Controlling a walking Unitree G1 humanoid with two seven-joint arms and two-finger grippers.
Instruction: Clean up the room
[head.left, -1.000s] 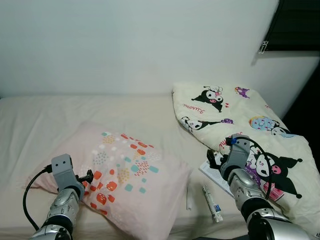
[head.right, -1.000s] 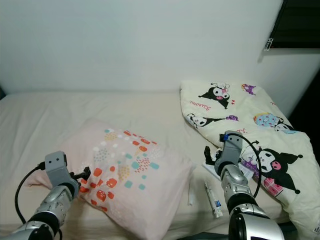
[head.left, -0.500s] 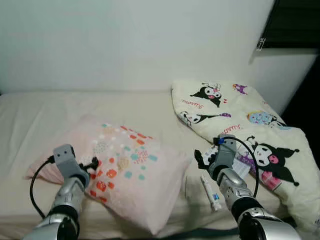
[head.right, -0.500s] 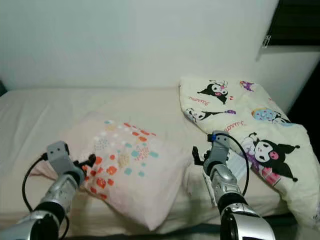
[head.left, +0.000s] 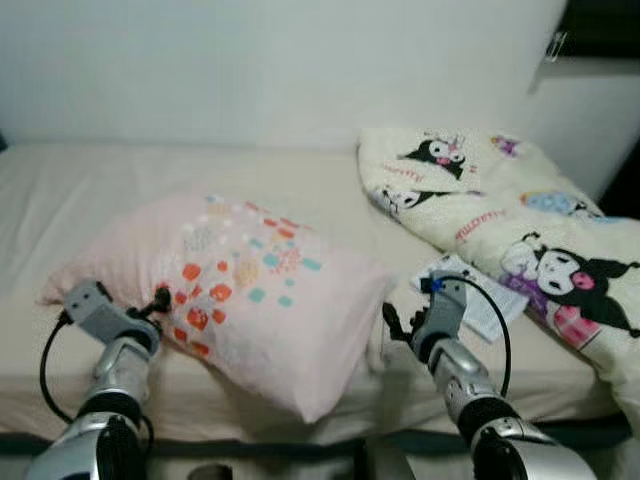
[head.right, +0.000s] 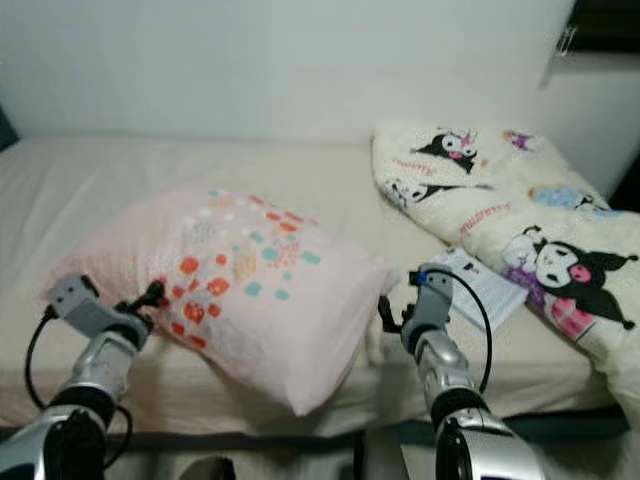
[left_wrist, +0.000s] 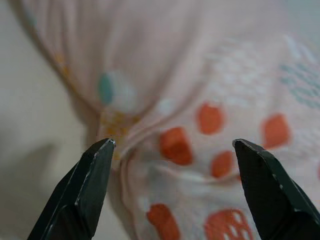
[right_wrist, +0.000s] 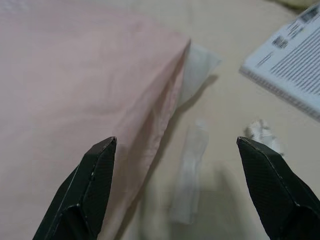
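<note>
A pink pillow (head.left: 240, 290) with orange and teal patches lies across the middle of the bed. My left gripper (head.left: 160, 298) is open at the pillow's near left corner, and the left wrist view shows its fingers (left_wrist: 95, 175) spread either side of bunched pillow fabric. My right gripper (head.left: 392, 320) is open just off the pillow's right corner (right_wrist: 170, 65). Between its fingers, on the sheet, lie a clear wrapper (right_wrist: 190, 180) and a crumpled white tube (right_wrist: 262, 135). Beside the right arm lies a printed booklet (head.left: 488, 308).
A cream comforter (head.left: 520, 210) with cartoon prints is heaped on the right side of the bed. The beige sheet (head.left: 90, 190) is bare on the left and behind the pillow. A white wall runs along the far side. The mattress front edge (head.left: 250, 425) is close below my arms.
The camera has dipped and come closer to the bed. My right gripper has swung left from the comforter and booklet to the pillow's right corner. The left gripper stays at the pillow's left corner.
</note>
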